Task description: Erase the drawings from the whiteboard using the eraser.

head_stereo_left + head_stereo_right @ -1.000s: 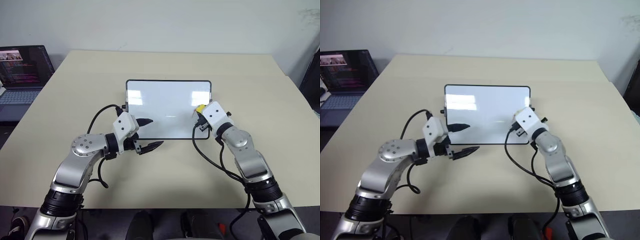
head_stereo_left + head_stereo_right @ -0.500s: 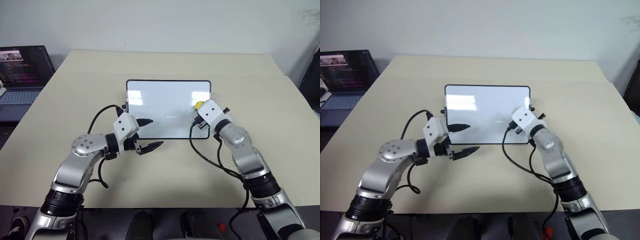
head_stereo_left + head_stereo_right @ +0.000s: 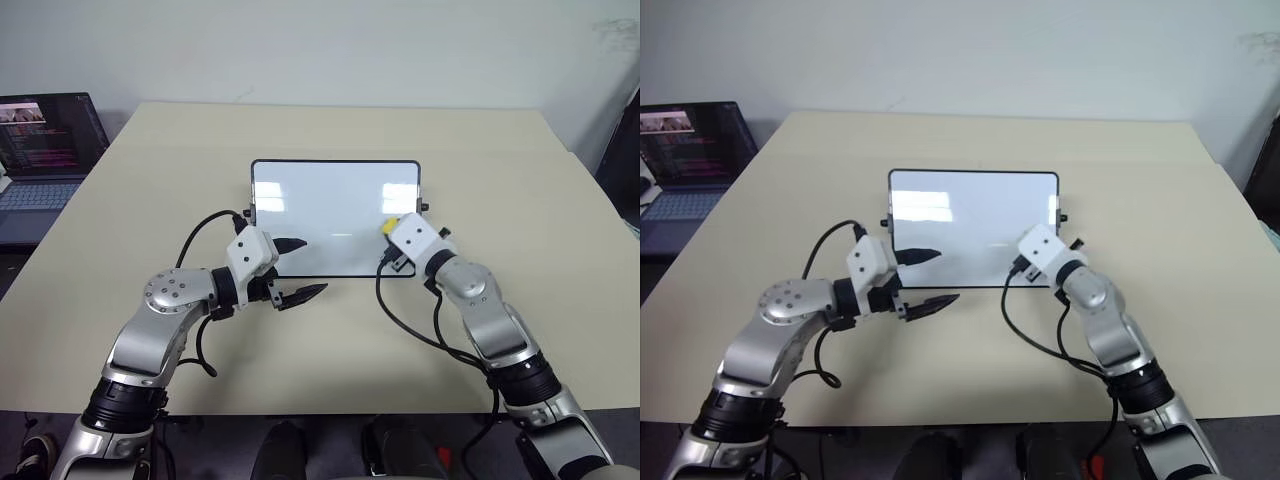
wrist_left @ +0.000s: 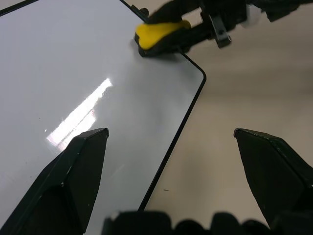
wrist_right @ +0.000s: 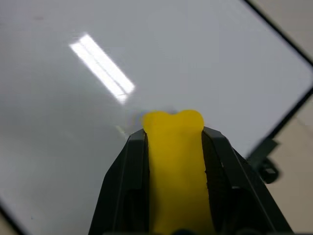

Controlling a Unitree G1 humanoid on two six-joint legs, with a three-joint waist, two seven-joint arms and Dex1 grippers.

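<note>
Since a second ago the right hand has slid with the eraser across the board, from its right edge a little toward the middle; the left hand has kept its place. The board's face is glossy white, with no red marks to be seen on it, only streaks of reflected light.

Both black fingers of the right hand are pressed onto the eraser's two long sides, pinching it. This small, smooth, bright yellow block has a rounded, slightly notched front end. Its long axis runs along the fingers, pointing away from the robot over the board's right part, with that end at the white surface.

The board is a flat rectangle with a thin black frame, rounded corners and small black knobs on its short sides. It lies on the matte beige counter, long axis left to right.

The left hand hovers at the board's near left corner, its two tapered black fingers spread wide and holding nothing, one over the board, the other over the counter just in front of it.

A laptop stands well to the board's left, past the counter's edge.
</note>
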